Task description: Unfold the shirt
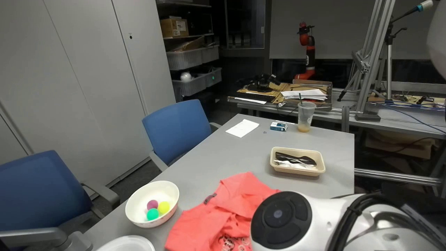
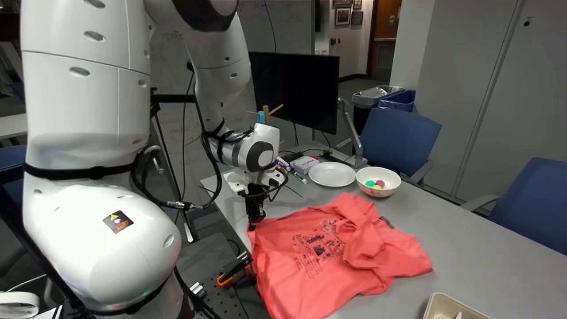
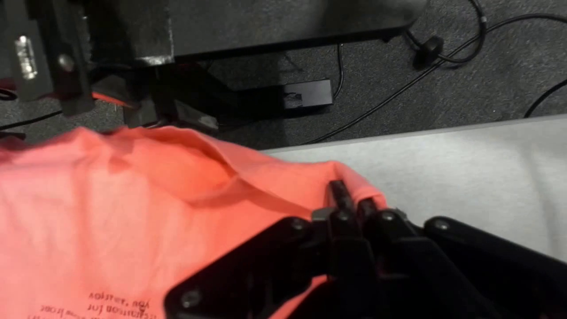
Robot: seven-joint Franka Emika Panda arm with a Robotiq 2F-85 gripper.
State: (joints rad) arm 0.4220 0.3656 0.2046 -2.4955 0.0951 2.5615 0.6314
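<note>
Table (image 2: 478,257) sits under the gripper (image 3: 353,197); shirt (image 2: 305,274) lies on it, spreading away from the gripper. Looks over half unfolded: printed part (image 2: 316,250) nearer the gripper fairly flat, farther part (image 2: 367,241) bunched, folded over itself. Likely remaining: letting go of this corner, then spreading those folds. Gripper is closed, pinching a shirt corner near the table edge.
</note>
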